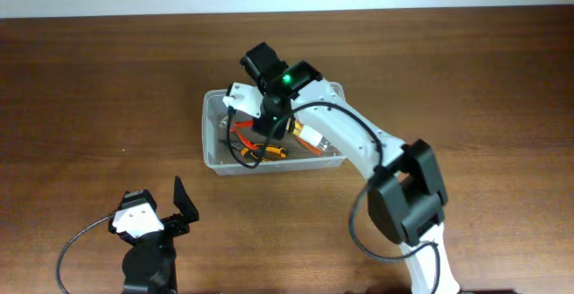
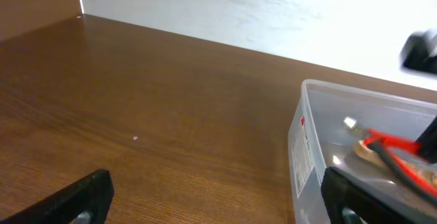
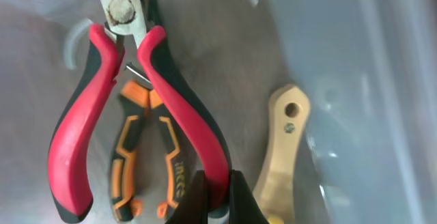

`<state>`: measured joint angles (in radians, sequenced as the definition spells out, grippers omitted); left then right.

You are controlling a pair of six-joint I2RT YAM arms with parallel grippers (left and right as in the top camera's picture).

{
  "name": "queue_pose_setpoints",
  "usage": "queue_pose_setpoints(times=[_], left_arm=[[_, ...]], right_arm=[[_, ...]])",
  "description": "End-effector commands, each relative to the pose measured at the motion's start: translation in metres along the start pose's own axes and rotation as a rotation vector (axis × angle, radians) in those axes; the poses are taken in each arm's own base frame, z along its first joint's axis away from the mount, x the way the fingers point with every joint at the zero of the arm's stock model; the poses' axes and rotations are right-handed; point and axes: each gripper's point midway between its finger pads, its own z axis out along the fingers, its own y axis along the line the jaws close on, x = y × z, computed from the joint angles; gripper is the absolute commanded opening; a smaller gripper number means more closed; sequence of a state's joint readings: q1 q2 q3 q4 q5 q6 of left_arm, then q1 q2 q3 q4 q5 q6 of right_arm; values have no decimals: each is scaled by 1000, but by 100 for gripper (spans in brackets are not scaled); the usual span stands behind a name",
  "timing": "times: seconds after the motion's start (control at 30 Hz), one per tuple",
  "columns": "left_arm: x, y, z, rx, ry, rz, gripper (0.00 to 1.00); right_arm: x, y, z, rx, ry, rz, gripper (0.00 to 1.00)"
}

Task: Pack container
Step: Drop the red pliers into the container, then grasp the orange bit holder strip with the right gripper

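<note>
Right hand [image 3: 217,180]: reaching down into the container [image 1: 211,125], fingers pressing together on one handle of the red pliers [image 3: 75,135].
Red pliers: held above the orange pliers [image 3: 130,166] on the container floor, with a beige tool handle [image 3: 281,142] lying just beside them.
Container: sitting mid-tabletop [image 1: 90,88], open side up.
Left hand [image 2: 215,203]: hovering at the near edge, fingers standing wide apart, gripping nothing.

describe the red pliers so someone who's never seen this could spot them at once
Find the clear container on the brown table. Inside, the red-handled pliers are held above smaller orange-handled pliers, beside a pale wooden handle. They alone have red grips.
</note>
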<state>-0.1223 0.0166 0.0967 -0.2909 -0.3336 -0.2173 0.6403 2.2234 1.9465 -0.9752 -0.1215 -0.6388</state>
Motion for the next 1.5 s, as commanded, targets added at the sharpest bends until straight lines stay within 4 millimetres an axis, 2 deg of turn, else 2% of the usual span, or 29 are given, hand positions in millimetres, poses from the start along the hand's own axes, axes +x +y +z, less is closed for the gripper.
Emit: queue_pose_setpoints(times=[0.0, 0.03, 0.07, 0.1, 0.2, 0.23, 0.4, 0.47, 0.53, 0.63, 0.7, 0.77, 0.83, 0.9, 0.97, 1.0, 1.03, 1.1, 1.2, 1.33, 1.47], left_arm=[[1, 0, 0, 1, 0, 10, 99], [1, 0, 0, 1, 0, 10, 99], [1, 0, 0, 1, 0, 10, 99], [1, 0, 0, 1, 0, 10, 99], [1, 0, 0, 1, 0, 10, 99], [1, 0, 0, 0, 0, 10, 99], [1, 0, 0, 1, 0, 10, 99], [1, 0, 0, 1, 0, 10, 99], [1, 0, 0, 0, 0, 10, 99], [1, 0, 0, 0, 0, 10, 99], [1, 0, 0, 0, 0, 10, 99], [1, 0, 0, 0, 0, 10, 99], [1, 0, 0, 1, 0, 10, 99], [1, 0, 0, 1, 0, 9, 99], [1, 0, 0, 1, 0, 10, 99], [1, 0, 0, 1, 0, 10, 99], [1, 0, 0, 0, 0, 10, 99], [1, 0, 0, 0, 0, 10, 99], [1, 0, 0, 1, 0, 10, 99], [1, 0, 0, 0, 0, 10, 99], [1, 0, 0, 1, 0, 10, 99]], right_arm=[[-4, -2, 2, 6, -13, -37, 12], [-6, 0, 2, 7, -14, -41, 33], [-8, -1, -1, 14, -17, -33, 90], [-11, -5, -7, 40, -22, 25, 99], [-20, -24, -36, 139, -47, 237, 99], [-23, -35, -68, 194, -69, 328, 99], [-20, -58, -151, 280, -144, 391, 99], [-9, -73, -181, 313, -175, 462, 99], [9, -89, -202, 340, -194, 554, 99], [48, -119, -215, 369, -192, 737, 99], [87, -139, -211, 376, -165, 942, 99], [123, -150, -200, 371, -120, 1136, 99], [163, -155, -176, 349, -44, 1321, 99], [183, -153, -152, 299, 4, 1405, 100], [198, -144, -118, 209, 51, 1441, 98], [201, -140, -105, 177, 66, 1450, 98], [204, -129, -77, 101, 87, 1457, 96], [198, -117, -56, 21, 82, 1433, 94], [178, -97, -32, -115, 31, 1323, 91], [167, -83, -25, -137, 46, 1238, 91], [170, -88, -23, -86, 57, 1215, 91]])
